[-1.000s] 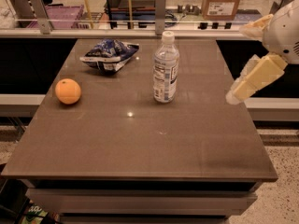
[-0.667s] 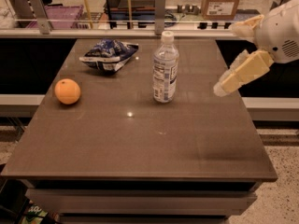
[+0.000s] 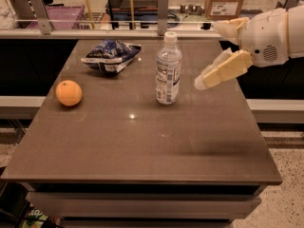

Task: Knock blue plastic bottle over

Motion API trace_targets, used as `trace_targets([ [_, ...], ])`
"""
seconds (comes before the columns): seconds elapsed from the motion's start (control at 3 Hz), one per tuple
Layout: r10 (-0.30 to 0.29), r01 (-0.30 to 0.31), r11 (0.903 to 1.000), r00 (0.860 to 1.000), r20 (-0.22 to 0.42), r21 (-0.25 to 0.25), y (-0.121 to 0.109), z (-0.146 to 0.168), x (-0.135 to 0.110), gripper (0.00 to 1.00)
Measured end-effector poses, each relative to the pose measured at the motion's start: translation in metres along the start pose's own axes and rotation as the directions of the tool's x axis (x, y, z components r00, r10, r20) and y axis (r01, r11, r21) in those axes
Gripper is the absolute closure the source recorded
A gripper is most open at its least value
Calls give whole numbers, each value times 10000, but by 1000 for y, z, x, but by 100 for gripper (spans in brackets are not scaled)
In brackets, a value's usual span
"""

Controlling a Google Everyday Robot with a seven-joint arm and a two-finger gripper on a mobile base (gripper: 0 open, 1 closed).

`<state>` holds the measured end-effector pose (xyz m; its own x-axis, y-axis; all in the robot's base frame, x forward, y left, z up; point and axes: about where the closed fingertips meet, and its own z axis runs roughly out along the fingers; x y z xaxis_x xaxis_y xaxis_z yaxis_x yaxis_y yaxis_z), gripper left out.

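The blue plastic bottle (image 3: 168, 69), clear with a white cap and a white-and-blue label, stands upright near the middle of the brown table (image 3: 142, 141). My gripper (image 3: 208, 56) hangs above the table's right side, just right of the bottle at about label height and apart from it. Its two cream fingers are spread open and hold nothing. The lower finger (image 3: 221, 71) points down-left toward the bottle. The upper finger (image 3: 231, 27) sits near cap height.
An orange (image 3: 69, 92) lies at the table's left. A blue-and-white snack bag (image 3: 110, 56) lies at the back left of the bottle. A rail with posts (image 3: 163, 13) runs behind the table. A cardboard box (image 3: 226, 4) stands beyond it.
My gripper has moved left from beyond the table's right edge toward the bottle. The bottle, orange and bag have not moved.
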<state>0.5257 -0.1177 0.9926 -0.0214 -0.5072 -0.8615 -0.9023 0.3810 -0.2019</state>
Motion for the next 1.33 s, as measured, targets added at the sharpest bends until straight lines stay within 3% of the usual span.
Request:
trace_targets([
  [0.67, 480, -479, 9988, 9987, 161, -83, -12, 18, 12, 0],
  [1.33, 1271, -1243, 9918, 9827, 1350, -293, -30, 63, 46, 0],
])
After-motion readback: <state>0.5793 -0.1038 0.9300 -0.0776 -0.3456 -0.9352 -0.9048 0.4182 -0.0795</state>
